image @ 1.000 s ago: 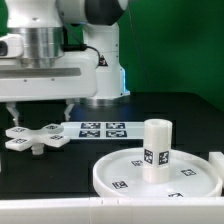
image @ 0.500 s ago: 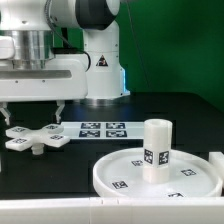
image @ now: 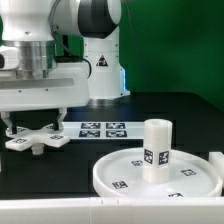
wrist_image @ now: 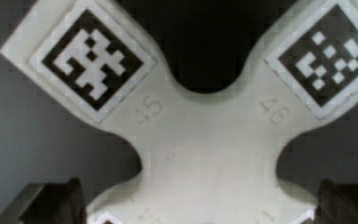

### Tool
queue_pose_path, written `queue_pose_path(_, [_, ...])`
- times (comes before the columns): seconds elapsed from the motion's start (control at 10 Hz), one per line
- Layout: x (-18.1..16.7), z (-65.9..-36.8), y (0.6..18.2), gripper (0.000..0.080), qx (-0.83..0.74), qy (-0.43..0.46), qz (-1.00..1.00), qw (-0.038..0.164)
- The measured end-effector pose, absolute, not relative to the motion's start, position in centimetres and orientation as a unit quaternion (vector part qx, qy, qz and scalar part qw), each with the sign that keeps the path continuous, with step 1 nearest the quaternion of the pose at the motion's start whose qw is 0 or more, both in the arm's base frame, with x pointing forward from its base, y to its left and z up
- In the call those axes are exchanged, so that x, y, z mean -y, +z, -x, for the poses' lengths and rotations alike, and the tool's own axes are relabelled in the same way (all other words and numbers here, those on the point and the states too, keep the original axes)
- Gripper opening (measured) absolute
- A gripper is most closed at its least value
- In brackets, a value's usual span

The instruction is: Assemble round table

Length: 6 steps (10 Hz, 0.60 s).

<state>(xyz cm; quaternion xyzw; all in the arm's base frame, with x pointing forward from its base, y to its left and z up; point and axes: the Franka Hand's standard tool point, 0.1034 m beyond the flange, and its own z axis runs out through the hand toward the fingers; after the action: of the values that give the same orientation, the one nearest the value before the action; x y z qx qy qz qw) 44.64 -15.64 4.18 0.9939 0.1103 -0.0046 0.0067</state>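
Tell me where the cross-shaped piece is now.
The cross-shaped piece lies on the black table at the exterior view's left, directly below the gripper, with the marker board beside it toward that view's right.

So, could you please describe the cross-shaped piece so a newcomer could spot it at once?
On the black table, look to the exterior view's left, beneath the robot's open hand. The cross-shaped piece lies flat there, beside the marker board. Unlike the round disc and upright leg, it has four tagged arms.
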Motion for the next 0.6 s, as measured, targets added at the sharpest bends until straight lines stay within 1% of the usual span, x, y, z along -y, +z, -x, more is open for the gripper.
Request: queue_pose_path(0.6, [15.49, -44.27, 3.67, 0.0649, -0.117, -0.011, -0.993, 0.005])
